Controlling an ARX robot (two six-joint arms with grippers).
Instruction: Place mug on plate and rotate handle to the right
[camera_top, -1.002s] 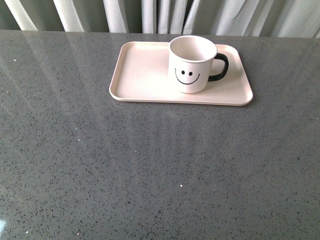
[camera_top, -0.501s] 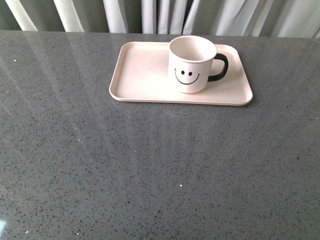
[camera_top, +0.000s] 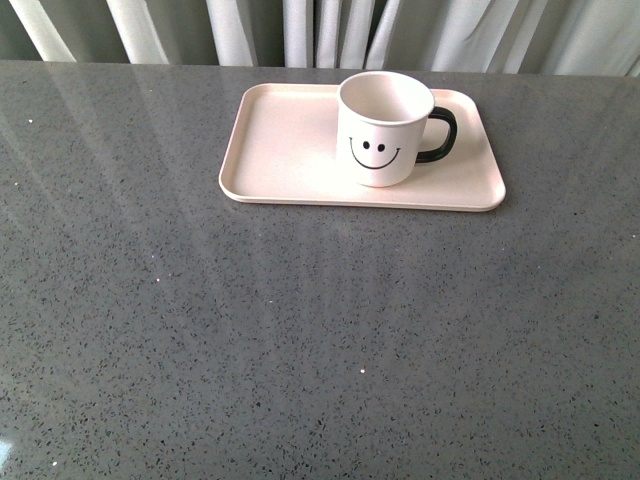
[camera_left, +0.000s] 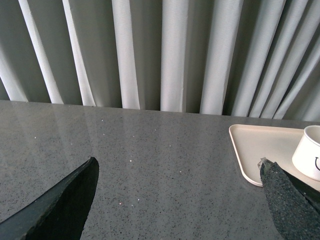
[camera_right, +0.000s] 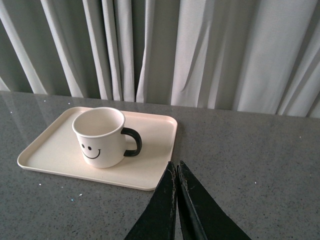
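Front view shows the mug (camera_top: 385, 128) standing upright on the plate (camera_top: 280, 150), right of its middle, the handle (camera_top: 442, 135) already pointing right. Neither arm appears there. From the right wrist view, the right gripper (camera_right: 176, 172) is clenched, tips together, empty, just beside the plate's near right corner, mug ahead and leftward. The left gripper (camera_left: 180, 187) gapes wide, empty, further off. Looks finished to me; the right arm sits nearer.
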